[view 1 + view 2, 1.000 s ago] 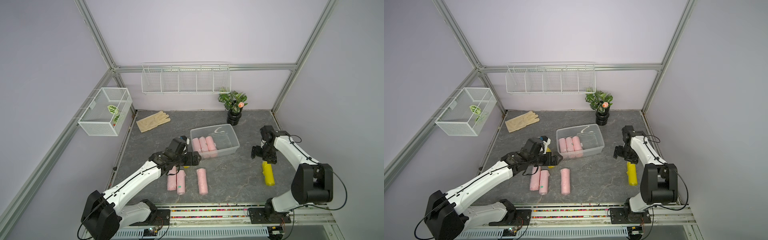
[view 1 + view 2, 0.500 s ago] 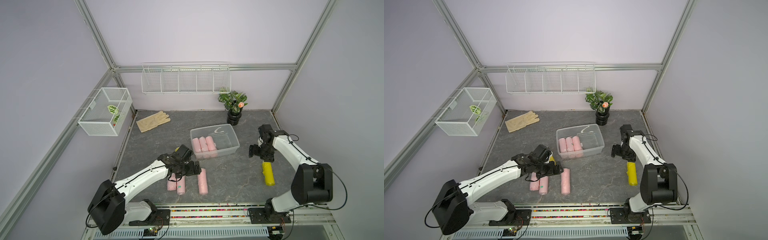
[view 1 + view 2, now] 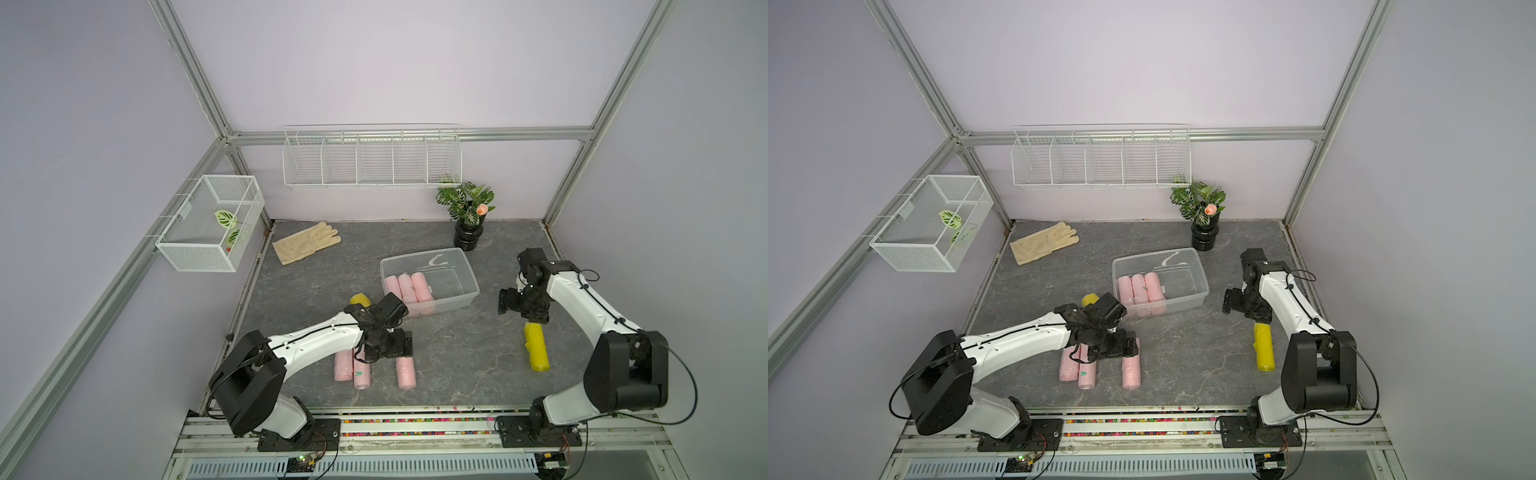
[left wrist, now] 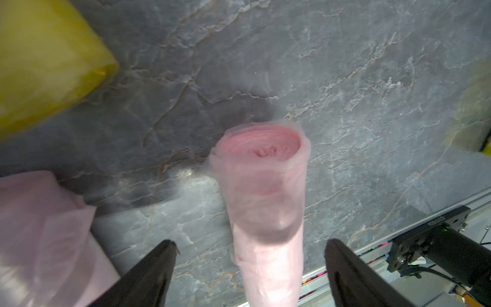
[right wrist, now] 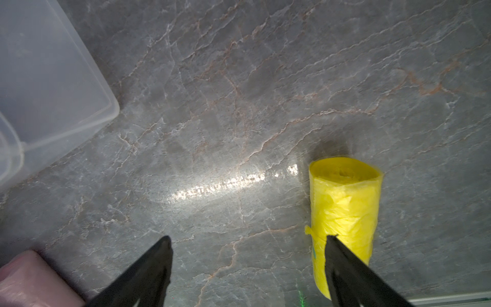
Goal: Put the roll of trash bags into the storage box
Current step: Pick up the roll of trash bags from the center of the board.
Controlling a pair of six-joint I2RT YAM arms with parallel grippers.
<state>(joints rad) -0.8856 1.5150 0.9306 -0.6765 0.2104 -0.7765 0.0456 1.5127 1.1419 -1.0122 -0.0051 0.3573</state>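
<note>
Left gripper (image 4: 249, 241) jaws open astride pink roll (image 4: 263, 186), untouched; closing near its far end risks slick wrap slipping, roll pivoting; right gripper (image 5: 248, 238) open beside yellow roll (image 5: 345, 207).

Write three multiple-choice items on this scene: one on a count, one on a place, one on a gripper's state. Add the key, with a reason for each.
1. How many pink rolls lie in the storage box?
A two; B three; C five.
2. Where is the glove?
A in the box; B in a wire basket; C flat on the table, near the back wall.
3. How is the left gripper?
A open, astride a loose pink roll; B shut on a yellow roll; C out of view.

Key:
1 B: both top views show three side by side inside.
2 C: it rests on the grey top by the rear edge.
3 A: in the left wrist view the jaws stand apart on either side of the roll, with gaps.
</note>
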